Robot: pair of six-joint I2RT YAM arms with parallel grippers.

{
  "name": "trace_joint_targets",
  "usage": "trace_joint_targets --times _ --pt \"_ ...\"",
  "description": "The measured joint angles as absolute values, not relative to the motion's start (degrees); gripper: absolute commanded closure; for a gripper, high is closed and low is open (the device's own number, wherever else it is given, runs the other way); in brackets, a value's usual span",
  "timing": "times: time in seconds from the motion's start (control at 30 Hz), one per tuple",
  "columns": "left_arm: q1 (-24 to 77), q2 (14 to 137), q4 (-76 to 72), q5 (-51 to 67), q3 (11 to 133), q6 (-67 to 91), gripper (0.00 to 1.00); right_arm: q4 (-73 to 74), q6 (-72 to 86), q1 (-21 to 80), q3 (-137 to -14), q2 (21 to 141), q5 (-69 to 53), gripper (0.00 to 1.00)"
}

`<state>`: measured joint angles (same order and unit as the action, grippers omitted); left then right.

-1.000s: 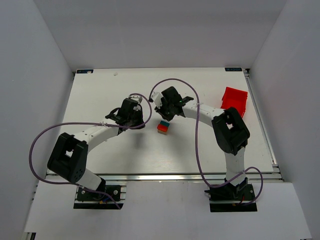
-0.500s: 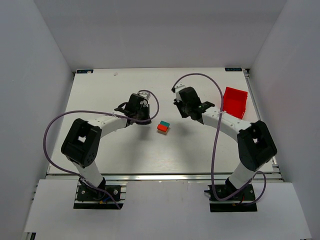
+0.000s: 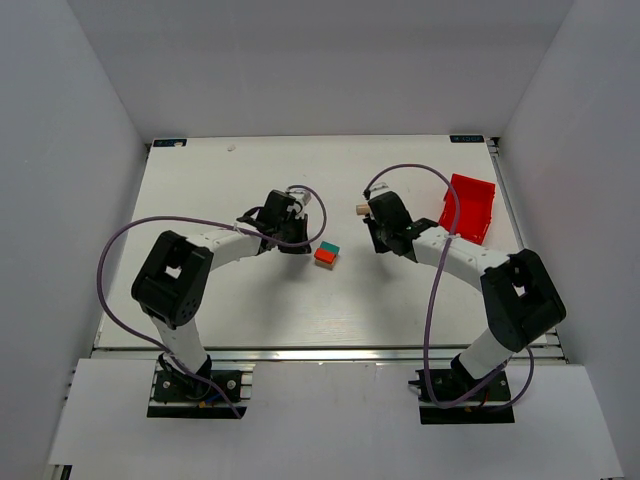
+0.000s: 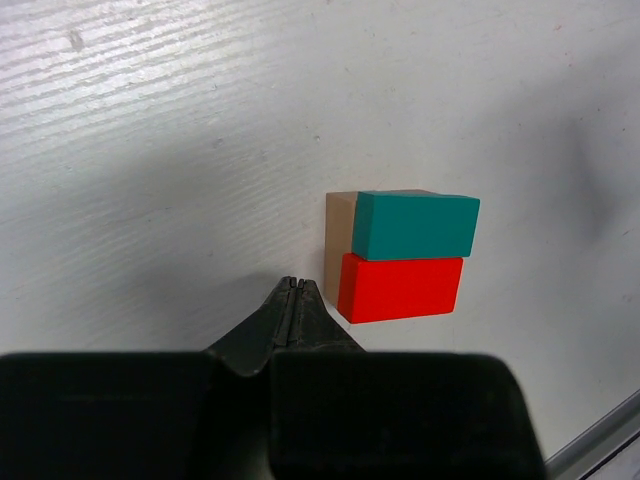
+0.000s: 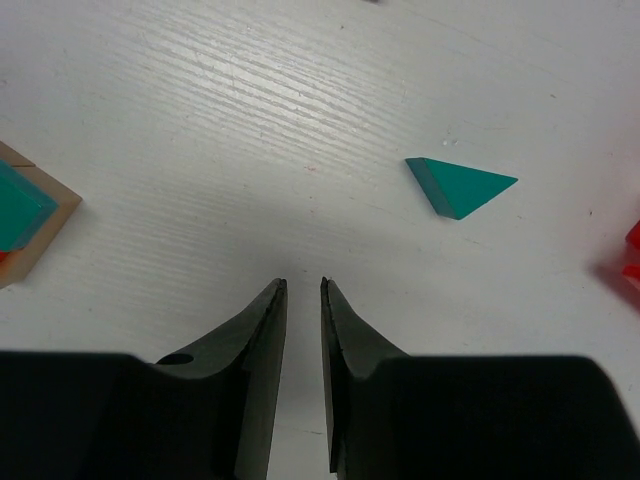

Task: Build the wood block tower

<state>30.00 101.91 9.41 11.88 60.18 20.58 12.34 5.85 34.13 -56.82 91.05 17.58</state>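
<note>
Left pincer (image 4: 296, 290): fully closed, the two tips pressed together, holding nothing.
Right pincer (image 5: 301, 285): the fingers stand a little apart with a narrow gap, and nothing is between them.
Left arm: bent at the elbow on the left side of the table (image 3: 250, 300). The forearm reaches to the right, toward the middle, and the closed tips point at the block stack (image 4: 400, 250) from just beside it.
Right arm: folded at the elbow on the right side. The forearm reaches left, with the wrist between the stack and the red bin (image 3: 468, 205). The fingers point down at bare table.
Block stack: near the middle of the table. It is a tan block (image 4: 338, 235) with a teal block (image 4: 415, 225) and a red block (image 4: 400, 288) lying side by side on top, touching each other.
Teal triangle piece (image 5: 458, 186): flat on the table, alone, ahead of the right fingers and to their right, well apart from the stack.
</note>
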Motion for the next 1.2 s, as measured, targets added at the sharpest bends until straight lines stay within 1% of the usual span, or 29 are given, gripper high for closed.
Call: trace_joint_targets --times 0.7,1.07,1.1,1.13,1.2 --pt "32.2 102.9 9.0 12.3 60.9 20.6 1.0 11.8 6.0 33.3 -56.4 90.6 17.0 0.74" --pt "32.2 102.5 11.7 6.7 61.8 20.6 1.0 11.8 5.6 33.3 -56.4 90.6 16.1 0.73" --pt "32.2 102.3 12.1 6.2 61.9 20.6 1.0 11.8 5.6 33.3 -56.4 90.6 16.1 0.71" --pt "32.2 102.0 12.5 5.7 62.1 20.5 0.82 11.8 5.6 33.3 -56.4 90.5 16.1 0.68" --pt "32.2 101.1 13.7 4.6 62.5 20.0 0.63 11.9 5.7 33.3 -56.4 90.5 16.1 0.61"
